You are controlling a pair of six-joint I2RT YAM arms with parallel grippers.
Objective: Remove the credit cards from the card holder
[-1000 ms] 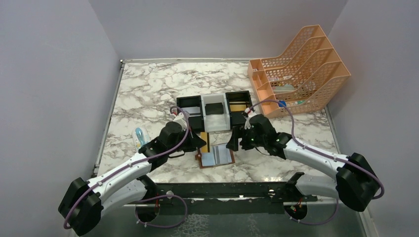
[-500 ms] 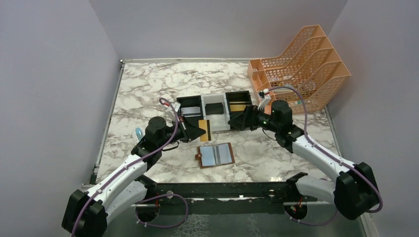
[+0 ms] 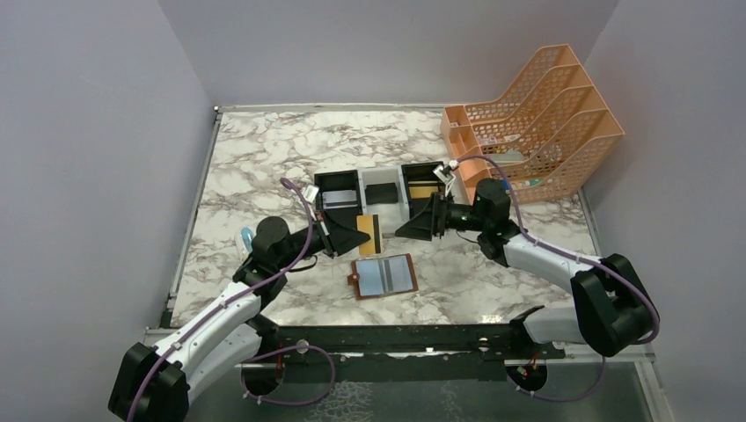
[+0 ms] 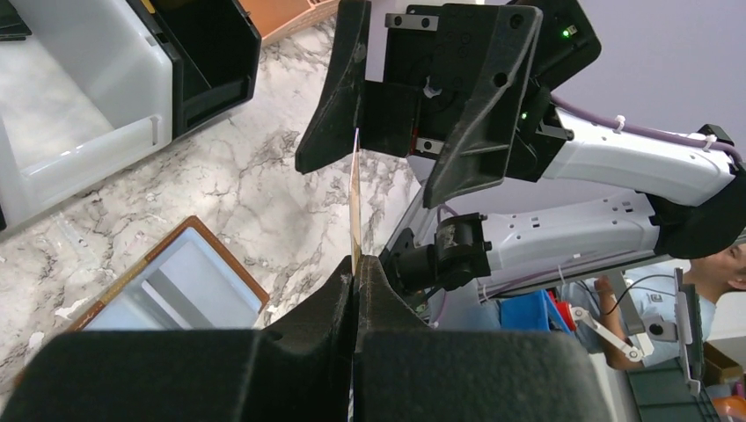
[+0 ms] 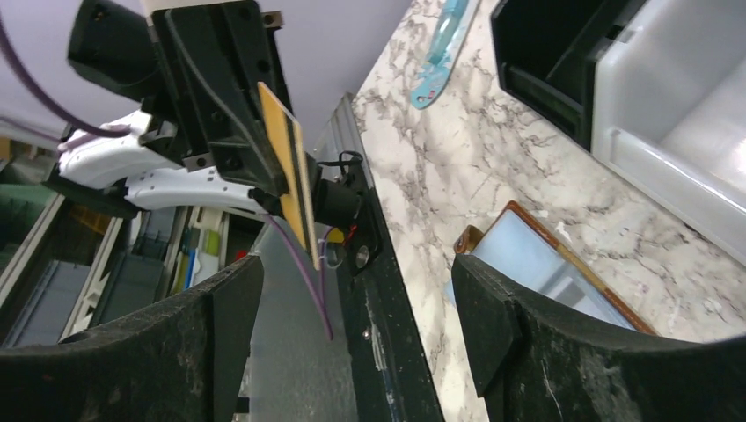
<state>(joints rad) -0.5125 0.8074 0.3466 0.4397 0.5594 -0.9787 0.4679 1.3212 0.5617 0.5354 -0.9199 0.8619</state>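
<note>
The brown card holder [image 3: 384, 275] lies open on the marble table, its pale blue pockets up; it also shows in the left wrist view [image 4: 176, 290] and the right wrist view [image 5: 545, 272]. My left gripper [image 3: 359, 236] is shut on a gold-tan credit card [image 3: 369, 235] with a dark stripe, held upright above the table behind the holder. The card is edge-on in the left wrist view [image 4: 354, 202] and shows its face in the right wrist view [image 5: 286, 167]. My right gripper [image 3: 420, 224] is open and empty, facing the card from the right, a short gap away.
A black-and-white three-compartment tray [image 3: 361, 186] stands behind the grippers, with a black block [image 3: 382, 193] in its middle, a greyish flat thing in the left compartment and a gold-tan one in the right. An orange file rack [image 3: 537, 123] stands at the back right. A pale blue item [image 3: 248, 237] lies at the left.
Both grippers have risen from the card holder. The left one has lifted the gold-tan card. The right one has swung round, open, to face the card.
</note>
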